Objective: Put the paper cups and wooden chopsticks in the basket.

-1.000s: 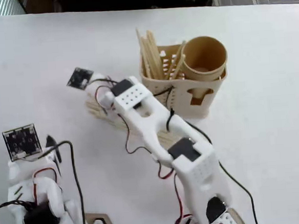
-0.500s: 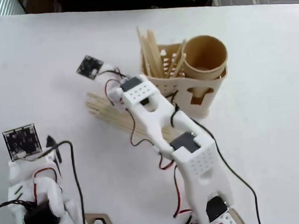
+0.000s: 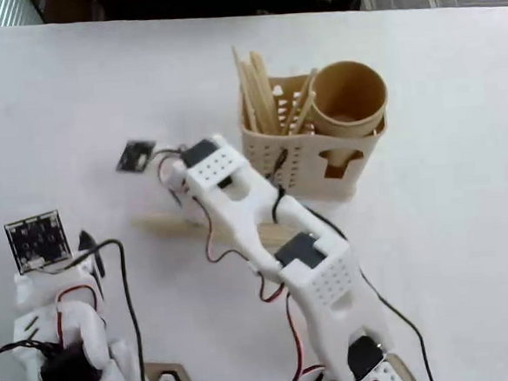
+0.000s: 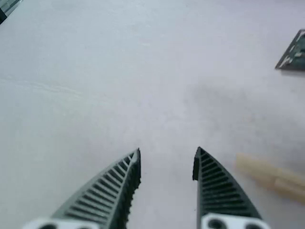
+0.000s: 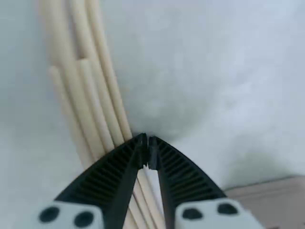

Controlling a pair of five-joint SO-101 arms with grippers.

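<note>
Left fingers [image 4: 125,179]: released and spread, held over bare desk [image 3: 449,229] at my near-left corner. The ends of the loose chopsticks [image 4: 267,171] lie near them.
Right fingers [image 5: 141,148]: clenched, tips together right on top of the loose chopsticks [image 5: 81,95]. I cannot tell whether a stick is nipped between them.
Loose chopsticks [image 3: 162,223]: a flat bundle on the desk, left of the basket in the high view, partly under my right arm.
Basket [image 3: 309,165]: upright on the desk, just beyond the right arm.
Cup [image 3: 353,105]: standing mouth-up in the basket's right part.
Stowed chopsticks [image 3: 254,90]: leaning in the basket's left part, beside the cup.
</note>
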